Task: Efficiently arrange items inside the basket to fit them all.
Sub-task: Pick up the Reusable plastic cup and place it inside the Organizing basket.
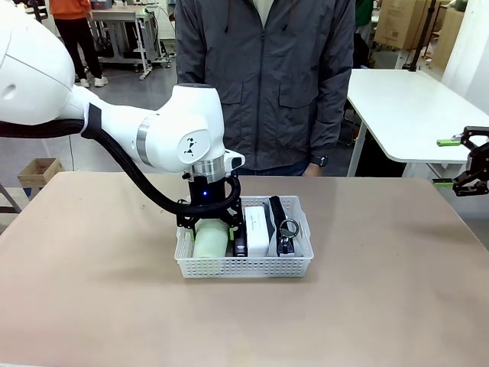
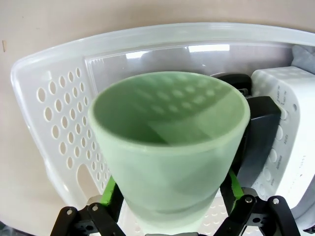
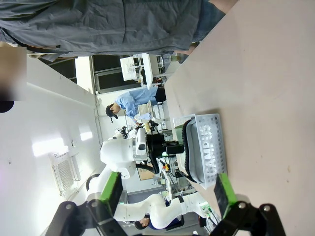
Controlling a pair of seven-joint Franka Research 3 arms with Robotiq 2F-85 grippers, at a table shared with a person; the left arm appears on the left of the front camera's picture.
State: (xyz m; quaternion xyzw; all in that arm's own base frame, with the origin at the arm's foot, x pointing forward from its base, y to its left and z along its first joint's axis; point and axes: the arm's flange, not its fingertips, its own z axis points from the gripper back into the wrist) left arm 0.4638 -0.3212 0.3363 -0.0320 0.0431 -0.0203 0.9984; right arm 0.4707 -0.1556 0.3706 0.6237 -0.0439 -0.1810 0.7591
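The left hand (image 1: 212, 227) straddled the green cup (image 1: 211, 238) inside the basket (image 1: 244, 266), beside the stapler (image 1: 241, 238), white block (image 1: 257, 227) and pouch (image 1: 287, 229).

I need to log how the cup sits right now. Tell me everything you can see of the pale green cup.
The pale green cup is translucent, smooth plastic, tapering from a wide open mouth to a narrower base, and looks empty. The left gripper is open around it near the base, green pads on opposite sides. It lies tilted at the left end of the white basket, beside the black stapler.
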